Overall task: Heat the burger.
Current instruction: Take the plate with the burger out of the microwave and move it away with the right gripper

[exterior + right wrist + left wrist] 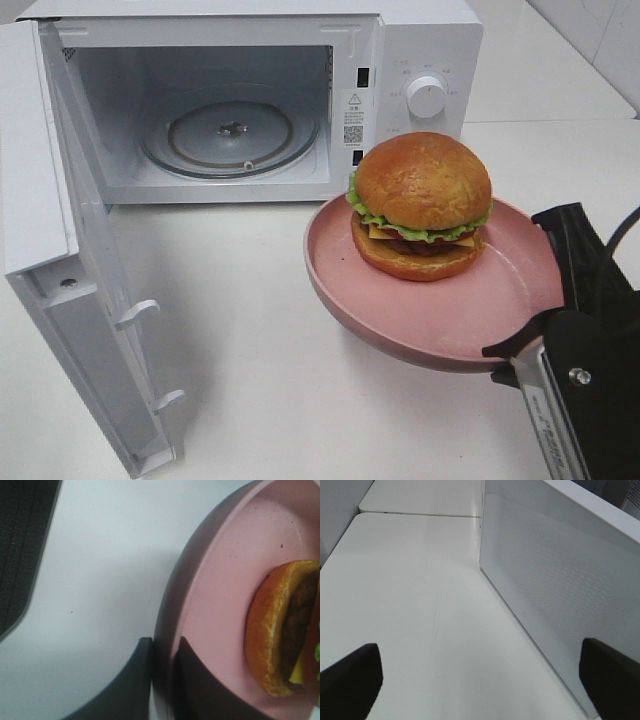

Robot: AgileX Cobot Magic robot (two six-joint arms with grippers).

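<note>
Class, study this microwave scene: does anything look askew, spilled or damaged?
Nothing spilled or damaged. The burger sits off-centre on the pink plate, which the right claw holds by its rim, tilted above the table.

Burger [280,630] cut off by right wrist frame edge; microwave [420,90] label text too small.

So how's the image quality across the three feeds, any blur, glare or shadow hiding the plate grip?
Exterior high: sharp, even light, soft glare on the burger bun. Right wrist: close and slightly soft, yet the right gripper pinching the pink plate rim reads clearly. Left wrist: left gripper's fingertips blurred, microwave door crisp.
</note>
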